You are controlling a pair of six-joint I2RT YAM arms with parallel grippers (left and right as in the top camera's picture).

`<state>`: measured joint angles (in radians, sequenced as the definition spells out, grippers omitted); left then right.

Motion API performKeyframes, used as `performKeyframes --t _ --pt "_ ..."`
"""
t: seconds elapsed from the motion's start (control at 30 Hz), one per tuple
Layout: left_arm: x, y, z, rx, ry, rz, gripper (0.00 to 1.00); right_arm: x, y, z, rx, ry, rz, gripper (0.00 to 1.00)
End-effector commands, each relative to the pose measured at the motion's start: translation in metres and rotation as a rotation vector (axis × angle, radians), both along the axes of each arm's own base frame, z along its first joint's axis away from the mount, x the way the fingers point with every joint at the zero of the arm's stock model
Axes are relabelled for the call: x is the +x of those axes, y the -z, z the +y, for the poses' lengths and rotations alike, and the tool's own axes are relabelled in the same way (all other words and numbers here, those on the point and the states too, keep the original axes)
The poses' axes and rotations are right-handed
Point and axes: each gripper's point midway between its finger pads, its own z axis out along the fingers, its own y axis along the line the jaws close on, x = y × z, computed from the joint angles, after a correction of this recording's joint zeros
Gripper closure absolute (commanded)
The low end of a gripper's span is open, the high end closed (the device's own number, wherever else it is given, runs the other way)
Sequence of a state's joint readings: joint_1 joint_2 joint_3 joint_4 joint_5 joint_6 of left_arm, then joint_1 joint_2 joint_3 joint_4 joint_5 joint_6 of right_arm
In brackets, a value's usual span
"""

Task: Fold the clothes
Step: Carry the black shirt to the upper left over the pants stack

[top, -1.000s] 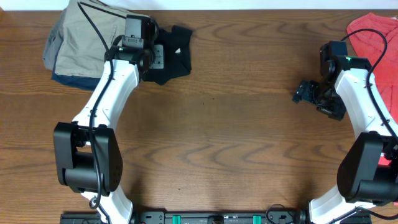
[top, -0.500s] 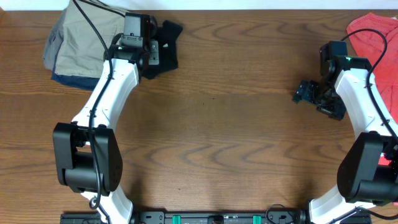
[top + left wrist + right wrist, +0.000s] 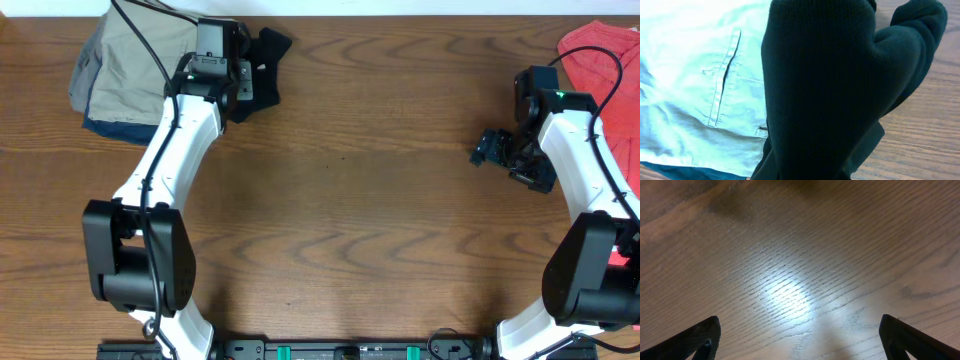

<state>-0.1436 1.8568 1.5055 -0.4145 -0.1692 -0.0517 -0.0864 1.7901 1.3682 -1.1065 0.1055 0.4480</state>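
Observation:
The clothes, a black T-shirt (image 3: pixel 266 62) bunched into a small bundle, hang at the far left of the table beside the stack of folded garments. My left gripper (image 3: pixel 246 86) is shut on the T-shirt. In the left wrist view the black fabric (image 3: pixel 825 90) fills the middle and hides my fingers. It hangs partly over a pale beige garment (image 3: pixel 700 75). No lettering or tag shows. My right gripper (image 3: pixel 490 150) is far off at the right, open over bare wood (image 3: pixel 800 335), with nothing between its fingers.
A folded beige garment (image 3: pixel 125 65) lies on a dark blue one (image 3: pixel 105 127) at the back left corner. A red cloth (image 3: pixel 600 50) lies at the back right corner, behind the right arm. Brown wooden tabletop (image 3: pixel 340 200) stretches between the arms.
My left gripper has carried the black T-shirt a little back and to the left, closer to the beige stack. The bundle looks more compact. The right arm has not moved.

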Motion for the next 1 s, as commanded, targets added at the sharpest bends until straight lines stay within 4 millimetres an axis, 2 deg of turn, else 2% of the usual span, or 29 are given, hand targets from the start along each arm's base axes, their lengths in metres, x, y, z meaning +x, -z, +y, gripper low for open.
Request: performKeyframes --t 0.0,0.1,0.23,0.47,0.97 --pt "0.005 -0.063 0.01 0.0 -0.047 -0.147 0.94 0.003 -0.007 -0.003 -0.008 0.016 -0.025 0.01" --pt "0.002 -0.073 0.018 0.004 -0.103 -0.175 0.94 0.003 -0.007 -0.003 -0.008 0.016 -0.025 0.01" --pt "0.0 -0.083 0.019 -0.003 -0.105 -0.196 0.94 0.003 -0.007 -0.003 -0.008 0.016 -0.025 0.01" --pt "-0.003 -0.083 0.027 -0.027 -0.147 -0.192 0.94 0.003 -0.007 -0.003 -0.008 0.016 -0.025 0.01" --pt "-0.008 -0.079 0.093 -0.047 -0.311 -0.188 0.94 0.003 -0.007 -0.003 -0.008 0.016 -0.025 0.01"
